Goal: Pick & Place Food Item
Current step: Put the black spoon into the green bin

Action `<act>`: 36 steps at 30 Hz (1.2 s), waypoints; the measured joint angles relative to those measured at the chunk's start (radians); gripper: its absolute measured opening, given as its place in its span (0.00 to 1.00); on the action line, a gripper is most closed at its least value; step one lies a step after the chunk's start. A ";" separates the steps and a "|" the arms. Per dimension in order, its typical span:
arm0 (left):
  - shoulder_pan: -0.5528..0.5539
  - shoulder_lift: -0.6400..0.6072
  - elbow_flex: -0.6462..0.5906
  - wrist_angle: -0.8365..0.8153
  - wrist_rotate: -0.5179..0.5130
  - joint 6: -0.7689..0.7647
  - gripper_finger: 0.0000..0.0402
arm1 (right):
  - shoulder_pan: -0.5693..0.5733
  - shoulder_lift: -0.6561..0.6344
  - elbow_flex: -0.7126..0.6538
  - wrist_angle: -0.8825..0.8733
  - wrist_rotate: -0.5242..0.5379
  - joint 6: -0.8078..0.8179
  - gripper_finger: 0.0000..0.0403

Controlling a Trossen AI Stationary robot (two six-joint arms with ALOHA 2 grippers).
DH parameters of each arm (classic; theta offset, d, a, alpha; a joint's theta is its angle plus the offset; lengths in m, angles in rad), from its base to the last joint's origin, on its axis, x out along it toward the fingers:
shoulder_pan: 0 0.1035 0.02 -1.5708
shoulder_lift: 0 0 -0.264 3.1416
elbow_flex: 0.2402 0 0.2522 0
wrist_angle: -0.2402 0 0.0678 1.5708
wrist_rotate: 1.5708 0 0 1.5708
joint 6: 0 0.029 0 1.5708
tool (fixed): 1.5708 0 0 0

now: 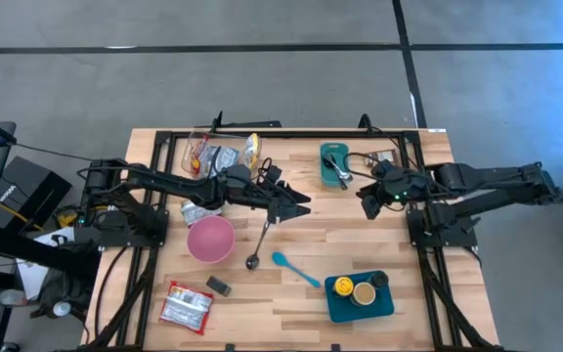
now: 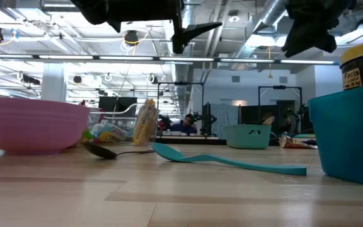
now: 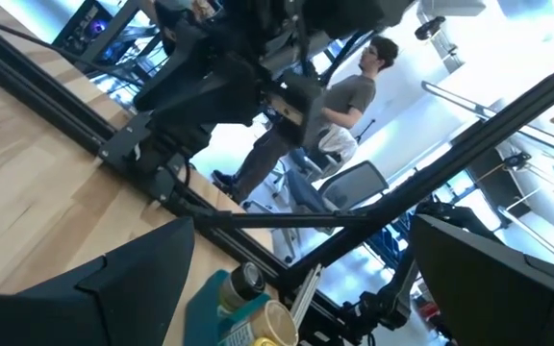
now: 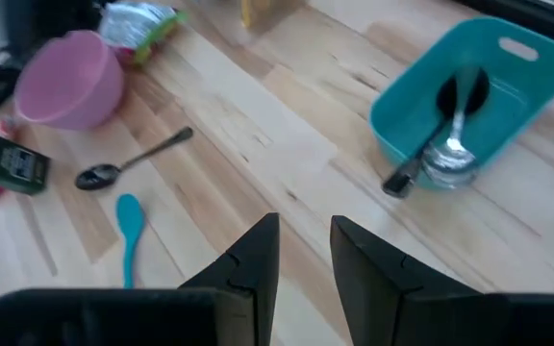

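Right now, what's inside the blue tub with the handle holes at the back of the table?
Inside the teal tub lie a silver spoon and a dark-handled utensil. Anything beneath them is hidden.

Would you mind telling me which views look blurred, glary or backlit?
Low view: arms silhouetted against bright ceiling lights, near teal tray soft. Left wrist view: tilted, white glare behind the person. Right wrist view: pink bowl slightly soft. High view: evenly lit.
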 joint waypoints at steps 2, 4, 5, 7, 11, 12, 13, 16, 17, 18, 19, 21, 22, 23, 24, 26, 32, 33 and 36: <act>0.000 0.000 0.000 0.001 0.000 0.001 0.94 | -0.001 0.000 0.000 -0.026 0.001 0.016 0.23; 0.003 0.000 0.000 0.002 0.000 0.002 0.94 | 0.000 0.000 0.000 -0.046 0.001 0.029 0.23; 0.004 0.000 0.000 0.003 0.000 0.002 0.94 | 0.000 0.000 0.000 -0.052 0.001 0.031 0.23; 0.005 0.000 0.000 0.004 0.000 0.003 0.94 | 0.000 0.000 0.000 -0.061 0.001 0.031 0.23; 0.005 0.000 0.000 0.028 0.011 0.013 0.94 | 0.000 0.000 0.000 -0.061 0.003 0.031 0.23; 0.001 0.000 0.000 0.036 0.023 0.033 0.94 | 0.000 0.000 0.000 -0.061 0.004 0.031 0.23; -0.005 0.000 0.000 0.047 0.039 0.053 0.94 | 0.000 0.000 0.000 -0.061 0.004 0.031 0.23; -0.038 -0.014 0.001 0.067 0.077 0.129 0.94 | 0.000 0.000 0.000 -0.061 0.004 0.027 0.23; -0.053 -0.024 0.001 0.060 0.077 0.164 0.94 | 0.000 0.000 0.000 -0.060 0.004 0.026 0.23; -0.068 -0.034 0.000 0.055 0.077 0.199 0.94 | 0.000 0.000 0.000 -0.061 0.004 0.026 0.23; -0.083 -0.045 0.000 0.054 0.077 0.232 0.94 | 0.000 0.000 0.000 -0.060 0.004 0.026 0.23; -0.112 -0.067 0.001 0.051 0.070 0.287 0.94 | 0.000 0.000 0.000 -0.060 0.005 0.024 0.23; -0.125 -0.078 0.001 0.044 0.058 0.304 0.94 | 0.000 0.000 0.000 -0.060 0.006 0.024 0.23; -0.139 -0.086 0.001 0.038 0.040 0.320 0.94 | 0.000 0.000 0.000 -0.060 0.006 0.023 0.23; -0.150 -0.092 0.001 0.032 0.021 0.331 0.94 | 0.000 0.000 0.000 -0.060 0.007 0.023 0.23; -0.168 -0.101 0.001 0.027 -0.004 0.353 0.94 | 0.000 0.000 0.000 -0.060 0.008 0.023 0.23; -0.184 -0.130 0.001 0.043 -0.012 0.325 0.94 | 0.000 0.000 0.000 -0.060 0.008 0.020 0.23; -0.184 -0.136 0.001 0.044 -0.012 0.312 0.94 | 0.000 0.000 0.000 -0.059 0.008 0.020 0.23; -0.184 -0.155 0.001 0.062 -0.012 0.284 0.94 | 0.000 0.000 0.000 -0.058 0.008 0.020 0.23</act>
